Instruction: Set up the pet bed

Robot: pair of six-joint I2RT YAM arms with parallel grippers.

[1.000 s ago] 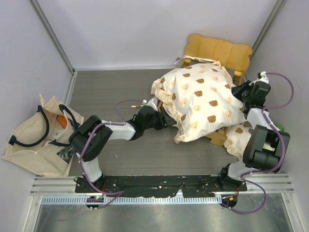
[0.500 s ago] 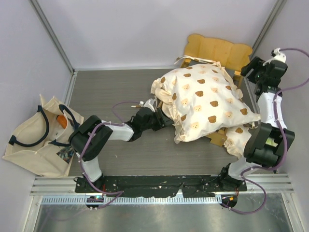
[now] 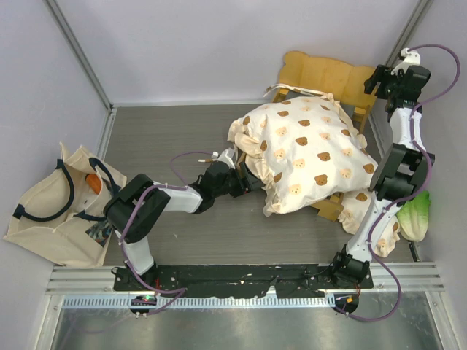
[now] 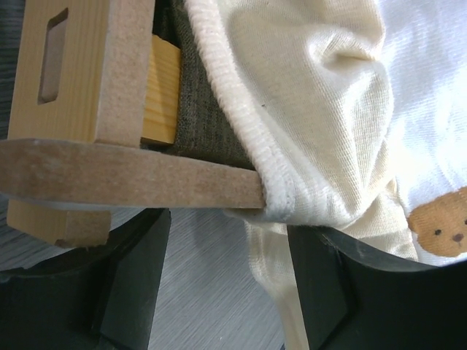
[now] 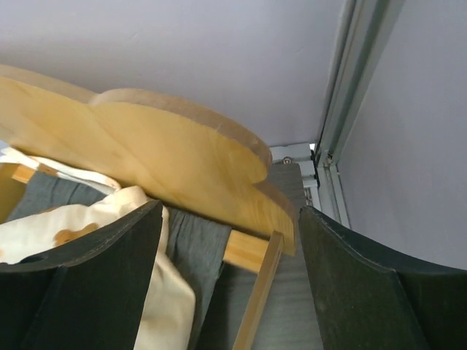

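The pet bed stands at the back right, its light-wood scalloped headboard (image 3: 328, 76) toward the far wall. A cream cushion (image 3: 310, 153) with brown bears lies bunched and askew over the frame. My left gripper (image 3: 242, 179) reaches in low at the cushion's left edge. In the left wrist view this gripper (image 4: 226, 288) is open below a wooden frame rail (image 4: 131, 173), with the grey fabric base (image 4: 197, 102) behind and a cream strap (image 4: 273, 292) hanging beside the right finger. My right gripper (image 3: 378, 79) is raised at the headboard's right end. It (image 5: 230, 288) is open, facing the headboard (image 5: 146, 149), and holds nothing.
A beige tote bag (image 3: 55, 208) with black handles lies at the left wall. A green lettuce toy (image 3: 412, 219) sits by the right wall beside the right arm. Walls close in on three sides, and a metal rail (image 3: 248, 281) runs along the near edge.
The right gripper has let go at the cushion's right side, opened, and swung up and back to the headboard's right end. The left arm stays put, its jaws a little wider.
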